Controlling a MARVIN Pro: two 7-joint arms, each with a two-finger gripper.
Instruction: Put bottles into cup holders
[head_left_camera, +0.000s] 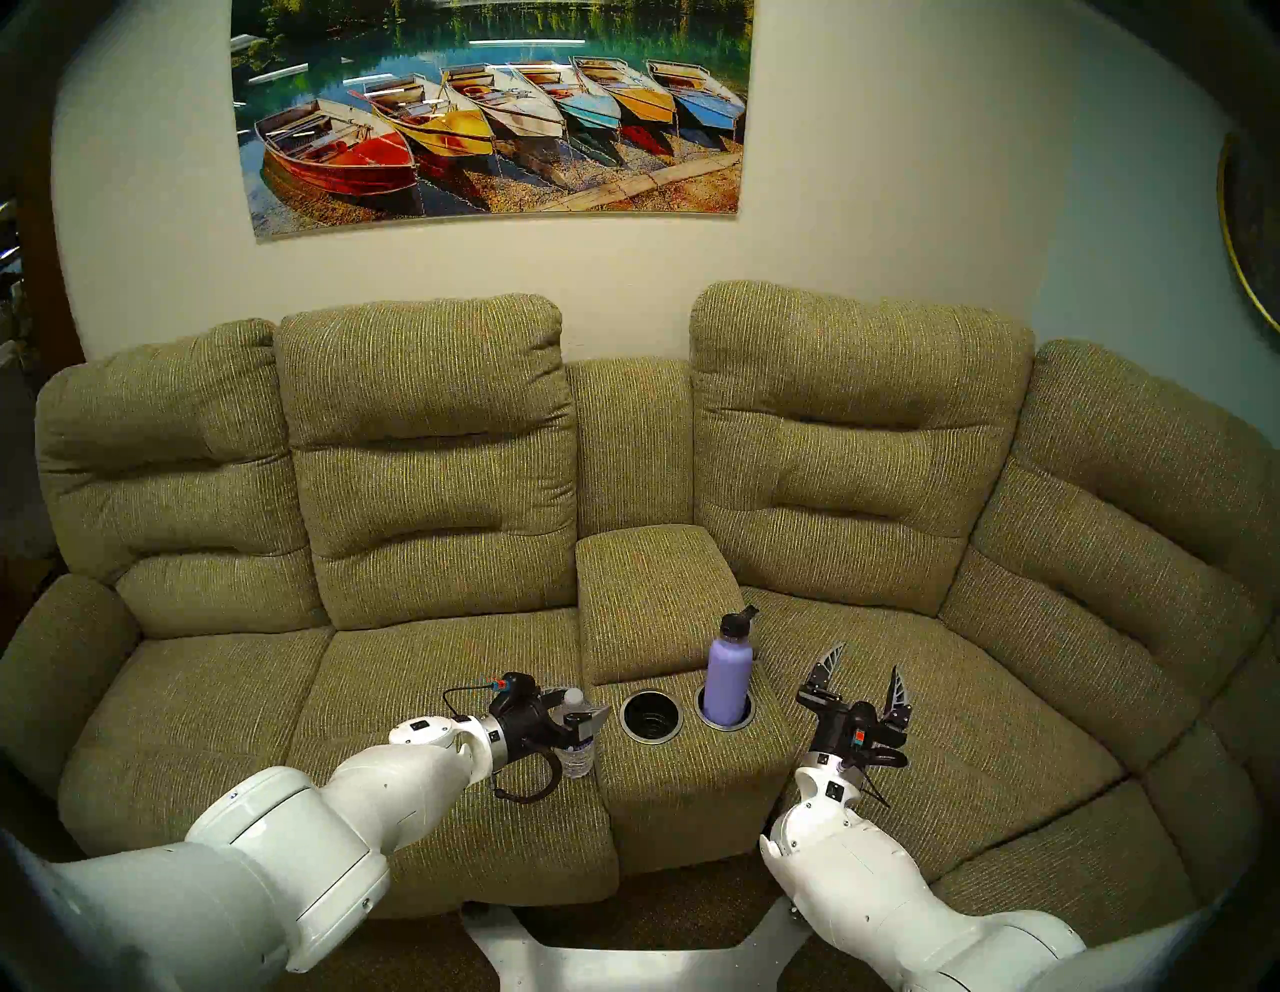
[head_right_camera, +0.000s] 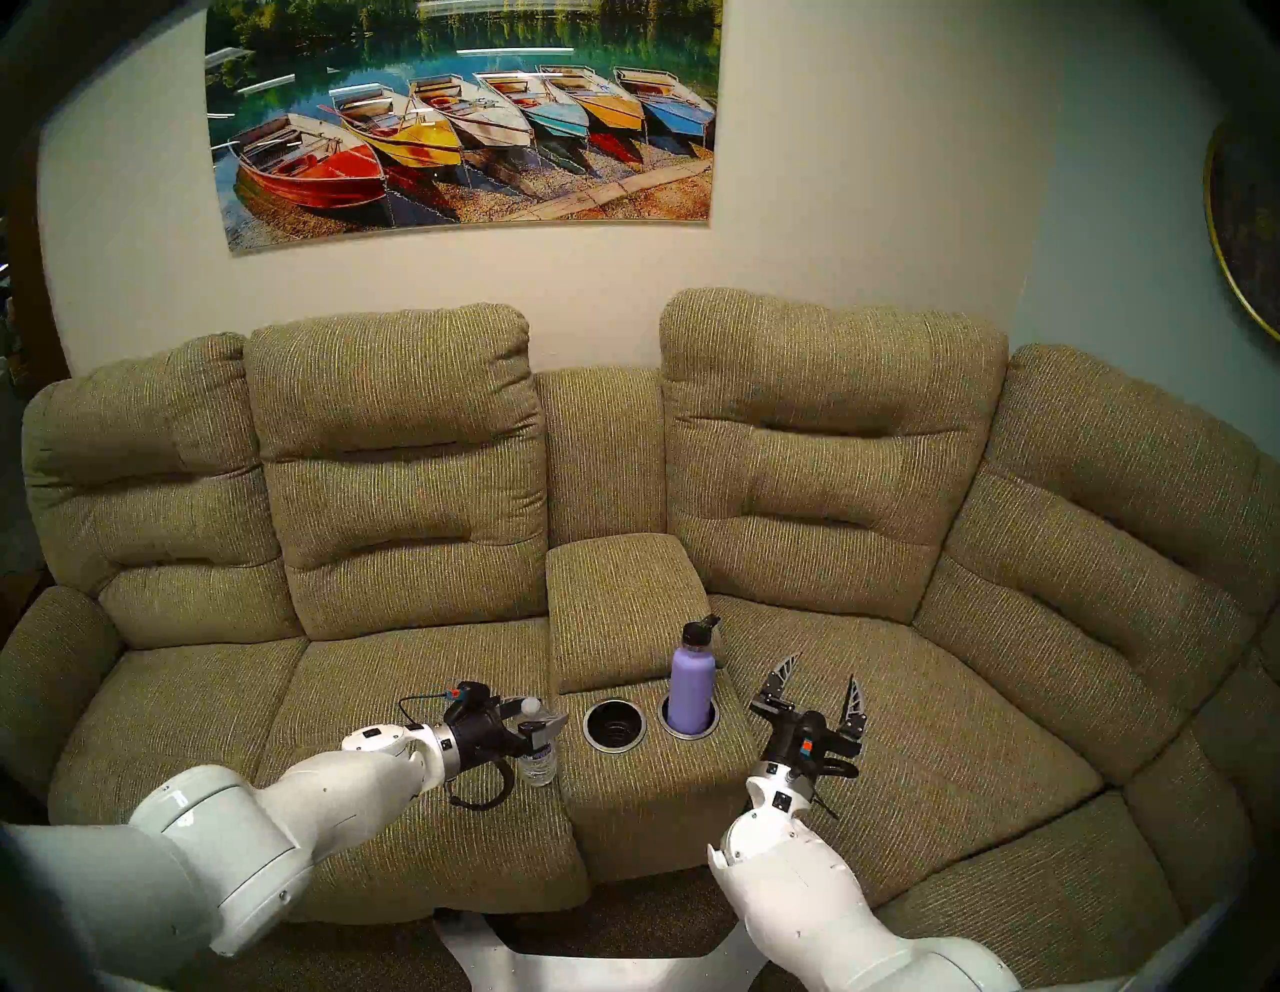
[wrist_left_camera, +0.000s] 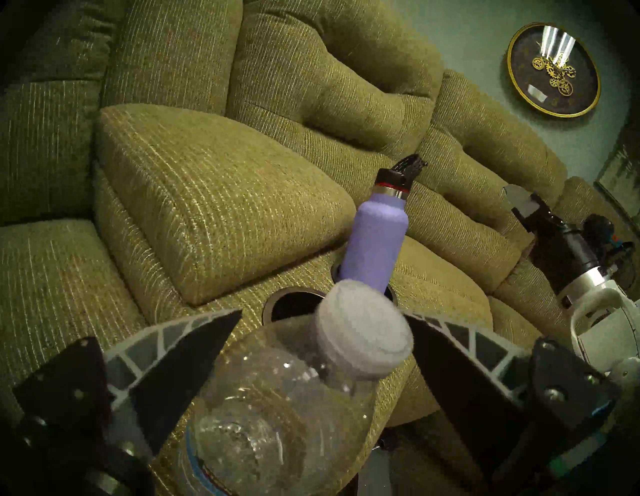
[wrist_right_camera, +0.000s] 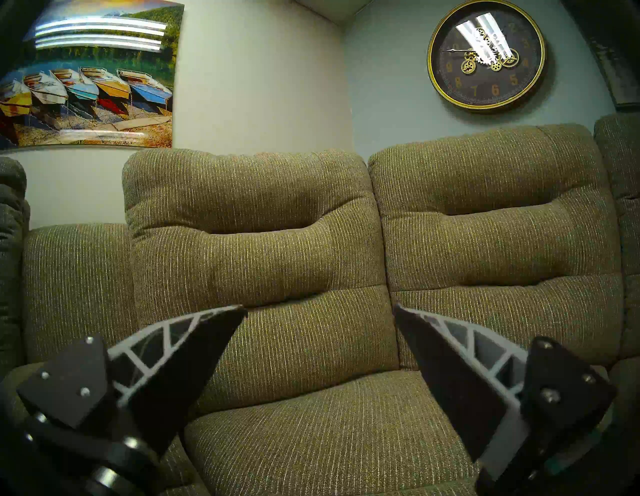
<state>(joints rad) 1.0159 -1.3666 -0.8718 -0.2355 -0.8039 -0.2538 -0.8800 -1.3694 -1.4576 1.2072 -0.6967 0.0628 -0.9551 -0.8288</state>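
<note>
left gripper (head_left_camera: 580, 717) is clamping its fingers on the clear water bottle (head_left_camera: 576, 741) just off the console's left edge | right gripper (head_left_camera: 867, 675) is hanging spread and empty | lavender flask (head_left_camera: 729, 675) is sitting in the right cup holder (head_left_camera: 724, 708) | left cup holder (head_left_camera: 651, 717) is standing empty | risk: thin plastic is likely flexing, so the base may be catching the silver rim and tipping.

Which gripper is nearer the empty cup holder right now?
Left. The left gripper sits just beside the empty cup holder, on its left, around the clear water bottle. The right gripper hangs open beyond the lavender flask in the other holder.
</note>
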